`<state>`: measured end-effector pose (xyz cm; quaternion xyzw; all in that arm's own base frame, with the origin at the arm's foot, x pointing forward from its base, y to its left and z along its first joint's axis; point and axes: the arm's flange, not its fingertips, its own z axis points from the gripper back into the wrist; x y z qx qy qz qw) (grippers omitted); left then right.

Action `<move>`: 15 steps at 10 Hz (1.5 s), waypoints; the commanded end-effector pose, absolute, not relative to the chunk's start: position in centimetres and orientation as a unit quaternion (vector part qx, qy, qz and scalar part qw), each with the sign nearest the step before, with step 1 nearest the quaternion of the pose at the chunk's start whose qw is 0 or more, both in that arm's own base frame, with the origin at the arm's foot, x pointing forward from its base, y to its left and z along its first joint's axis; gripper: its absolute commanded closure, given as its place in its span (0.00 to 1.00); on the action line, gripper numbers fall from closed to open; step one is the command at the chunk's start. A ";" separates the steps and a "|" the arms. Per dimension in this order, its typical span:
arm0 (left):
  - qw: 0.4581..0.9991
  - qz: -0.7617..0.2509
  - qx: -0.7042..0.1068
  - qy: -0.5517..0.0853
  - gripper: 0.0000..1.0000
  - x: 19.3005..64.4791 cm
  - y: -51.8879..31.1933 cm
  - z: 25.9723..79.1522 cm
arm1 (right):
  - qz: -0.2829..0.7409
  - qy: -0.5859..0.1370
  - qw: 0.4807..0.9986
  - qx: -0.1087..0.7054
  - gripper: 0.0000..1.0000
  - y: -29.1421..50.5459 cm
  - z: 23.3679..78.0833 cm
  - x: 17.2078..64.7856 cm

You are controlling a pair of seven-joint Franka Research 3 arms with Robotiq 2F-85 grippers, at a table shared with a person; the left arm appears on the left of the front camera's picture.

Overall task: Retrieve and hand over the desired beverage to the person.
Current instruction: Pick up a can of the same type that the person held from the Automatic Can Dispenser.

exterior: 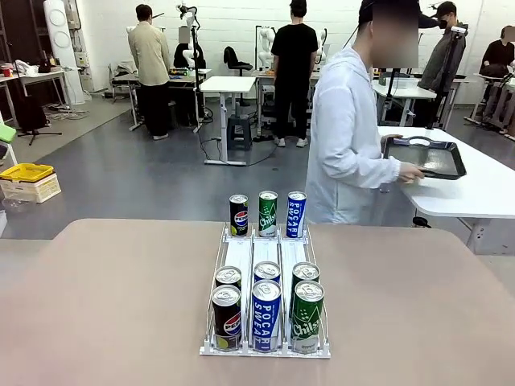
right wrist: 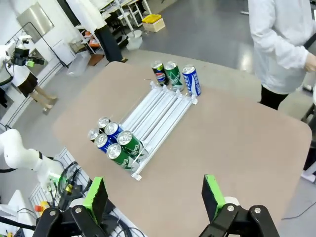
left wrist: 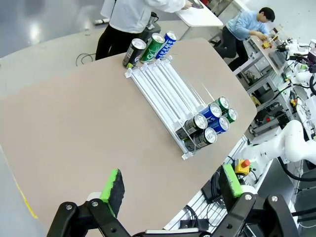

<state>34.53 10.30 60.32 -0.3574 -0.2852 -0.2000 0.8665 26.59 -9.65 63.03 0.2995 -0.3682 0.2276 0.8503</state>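
A clear three-lane rack (exterior: 265, 257) stands on the tan table (exterior: 105, 305). At its far end stand a Pepsi can (exterior: 239, 215), a green Chilsung can (exterior: 268, 213) and a blue Pocari Sweat can (exterior: 296, 214). Several more cans of the same drinks fill its near end, with Pepsi (exterior: 227, 318), Pocari (exterior: 266, 314) and Chilsung (exterior: 306, 315) in front. The person (exterior: 346, 137) in a white jacket stands beyond the table, turned right, hands on a black tray (exterior: 426, 157). My left gripper (left wrist: 172, 185) and right gripper (right wrist: 154, 196) hang open high above the table, holding nothing.
The tray lies on a white table (exterior: 483, 201) at the back right. A yellow bin (exterior: 26, 171) sits on a wooden crate at far left. Other people stand at desks farther back. Wide bare tabletop lies on both sides of the rack.
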 end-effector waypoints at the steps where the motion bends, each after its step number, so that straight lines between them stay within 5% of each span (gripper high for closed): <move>1: 0.860 -0.210 -0.361 -0.292 0.00 34.7 10.5 60.3 | 0.237 -0.367 0.847 0.304 0.00 -9.7 63.0 26.7; 15: 0.860 -0.210 -0.361 -0.292 0.00 34.7 10.5 60.3 | 0.237 -0.367 0.847 0.304 0.00 -9.7 63.0 26.7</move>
